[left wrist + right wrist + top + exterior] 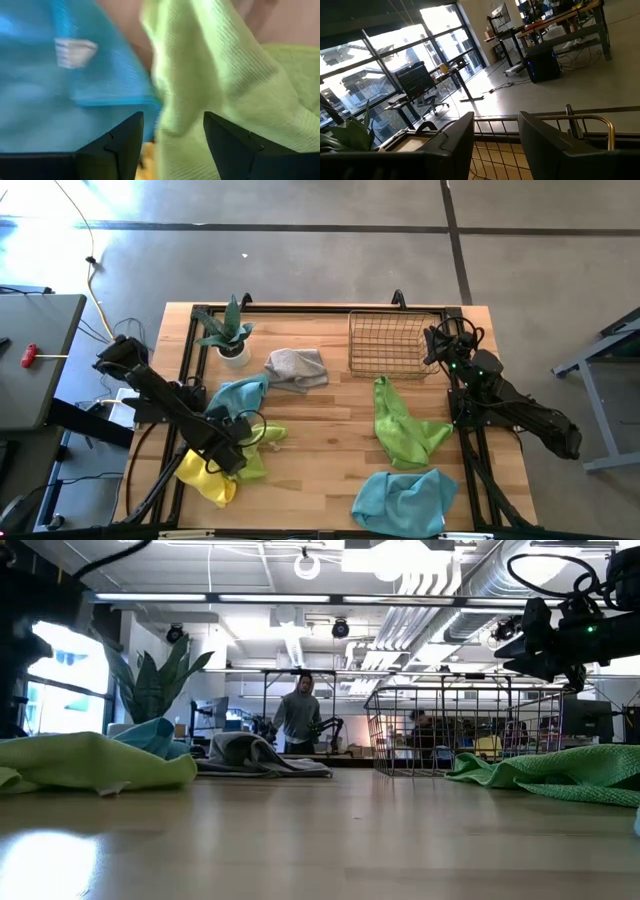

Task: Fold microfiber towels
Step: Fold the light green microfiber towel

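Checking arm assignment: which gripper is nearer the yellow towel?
Left. The left gripper hovers right beside the yellow towel; the right gripper waits far across the table by the wire basket.

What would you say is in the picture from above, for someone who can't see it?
A wooden table holds six crumpled towels: a grey towel, two blue, two green, and a yellow towel. The left arm's tool sits low over the green and yellow pile on the left; the right arm's tool waits by a wire basket. A potted plant stands at the back.
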Controlling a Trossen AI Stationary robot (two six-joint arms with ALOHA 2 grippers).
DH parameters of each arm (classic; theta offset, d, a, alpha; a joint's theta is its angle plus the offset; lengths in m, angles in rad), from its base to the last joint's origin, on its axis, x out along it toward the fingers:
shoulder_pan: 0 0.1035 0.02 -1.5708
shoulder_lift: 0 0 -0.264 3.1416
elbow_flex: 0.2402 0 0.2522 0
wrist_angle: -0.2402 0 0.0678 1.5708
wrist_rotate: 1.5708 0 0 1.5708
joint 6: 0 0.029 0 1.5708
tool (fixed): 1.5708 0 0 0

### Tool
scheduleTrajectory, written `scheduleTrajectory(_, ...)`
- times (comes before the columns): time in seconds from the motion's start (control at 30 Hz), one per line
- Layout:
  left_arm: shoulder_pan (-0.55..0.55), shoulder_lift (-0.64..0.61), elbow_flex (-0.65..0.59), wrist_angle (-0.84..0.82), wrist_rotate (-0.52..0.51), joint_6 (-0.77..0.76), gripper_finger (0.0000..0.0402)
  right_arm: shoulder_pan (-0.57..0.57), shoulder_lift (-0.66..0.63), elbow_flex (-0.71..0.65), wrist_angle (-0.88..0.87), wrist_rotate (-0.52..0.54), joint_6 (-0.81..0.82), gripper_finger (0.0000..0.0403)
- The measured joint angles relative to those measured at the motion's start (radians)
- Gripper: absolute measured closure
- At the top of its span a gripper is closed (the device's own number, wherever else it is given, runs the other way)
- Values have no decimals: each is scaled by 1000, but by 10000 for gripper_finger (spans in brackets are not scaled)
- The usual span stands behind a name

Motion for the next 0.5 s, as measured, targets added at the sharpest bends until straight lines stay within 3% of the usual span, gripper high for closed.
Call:
scheduleTrajectory(0.23, 0, -9, 84, 12, -229, 97, 204, 0, 0, 0, 0, 0, 0, 256)
scheduleTrajectory(0.37, 13, -10, 89, 98, -434, 214, 204, 0, -1, 0, 0, 0, 0, 256)
scheduleTrajectory(0.5, 78, -10, 89, 184, -540, 317, 204, 0, -1, 0, 0, 0, 0, 256)
